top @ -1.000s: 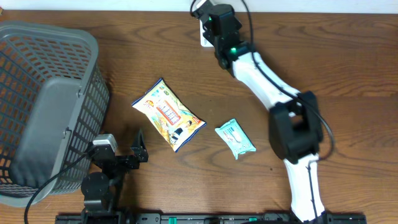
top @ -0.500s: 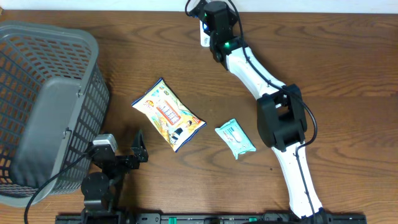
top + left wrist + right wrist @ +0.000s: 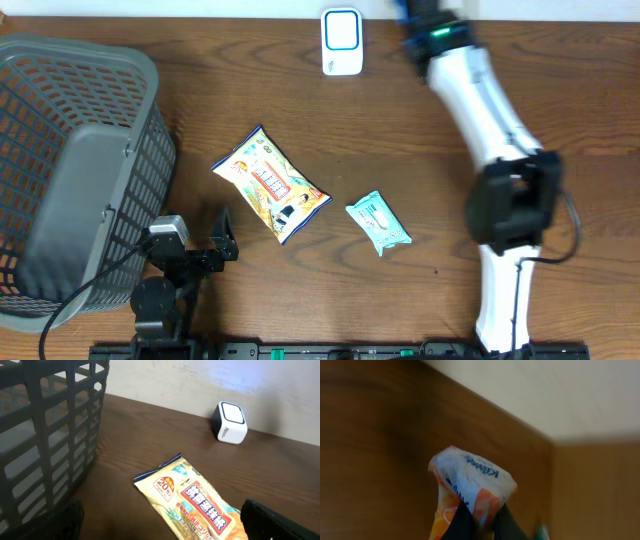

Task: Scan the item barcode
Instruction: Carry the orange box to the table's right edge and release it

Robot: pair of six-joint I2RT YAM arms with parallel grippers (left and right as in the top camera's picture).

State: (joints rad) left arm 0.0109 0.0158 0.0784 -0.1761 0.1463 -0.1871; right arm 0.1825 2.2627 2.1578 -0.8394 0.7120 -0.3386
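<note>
Dark wooden desk (image 3: 560, 120) runs under everything you are working on. Nearest you, the left pincer (image 3: 195, 240) is spread wide with nothing in it, beside the grey basket (image 3: 60, 120). Just beyond lies a yellow snack bag (image 3: 270, 185) with Japanese lettering and a "20" in a red disc. To its right is a teal tissue pack (image 3: 378, 222) whose print is too small to read.

At the far edge the white scanner (image 3: 341, 28) now stands uncovered. A second ago your right arm (image 3: 480, 100) hung directly over it, and it has since swung off to the right. The right pincer (image 3: 482, 522) is clamped tight on a small white-and-orange packet (image 3: 470, 480), crumpled at the grip. Its blue lettering looks like "Kleenex".

You can probably take the pass over the scanner as finished, though nothing shows whether the code was read, and no barcode is visible on the packet.
</note>
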